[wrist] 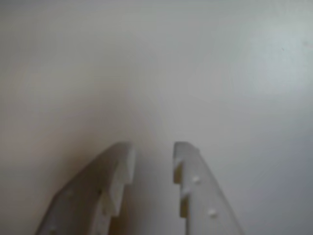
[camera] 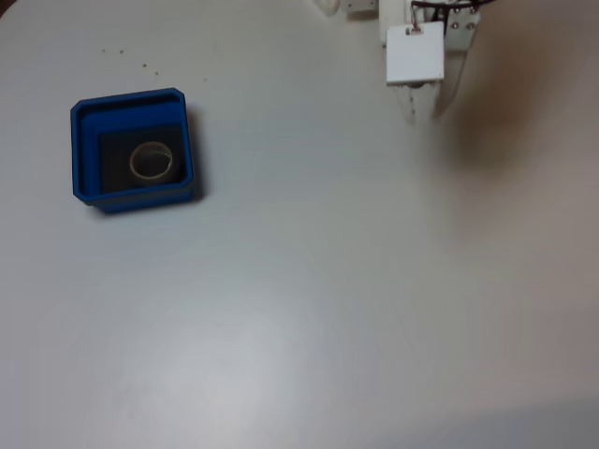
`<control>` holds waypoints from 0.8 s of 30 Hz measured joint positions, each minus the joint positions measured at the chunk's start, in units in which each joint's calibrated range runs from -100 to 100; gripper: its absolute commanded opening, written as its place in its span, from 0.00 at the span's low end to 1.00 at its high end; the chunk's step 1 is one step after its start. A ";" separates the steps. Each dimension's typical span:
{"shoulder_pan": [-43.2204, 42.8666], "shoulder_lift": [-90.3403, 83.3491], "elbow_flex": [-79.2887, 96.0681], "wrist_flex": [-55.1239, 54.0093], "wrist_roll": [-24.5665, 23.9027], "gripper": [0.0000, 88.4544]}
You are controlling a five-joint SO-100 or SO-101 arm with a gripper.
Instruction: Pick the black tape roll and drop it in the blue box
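The black tape roll was found lying flat on the dark floor of the blue box, toward the right of that floor in the fixed view. Its black outer band was hard to separate from the dark floor; the pale inner core was seen as a clear ring with an open centre. The roll was enclosed on all sides by the thick blue rim and was touched by nothing else.

The box was placed at the left of the white table, well apart from the arm. A few small dark specks were noted on the table above the box.

The gripper was located at the top right of the fixed view, pointing down toward the table and far from the box. In the wrist view the gripper was seen with its two white fingers parted by a narrow gap. Nothing was held between them, and bare table was seen through the gap.

The drop into the box was judged to be done. No further handling of the roll appeared to be required; at most, the arm remained to be parked.
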 measured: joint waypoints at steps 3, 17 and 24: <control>0.00 -6.18 7.98 -1.89 0.00 0.02; 0.00 -39.37 56.14 -24.71 0.00 0.02; 0.10 -52.92 76.68 -32.76 0.75 0.02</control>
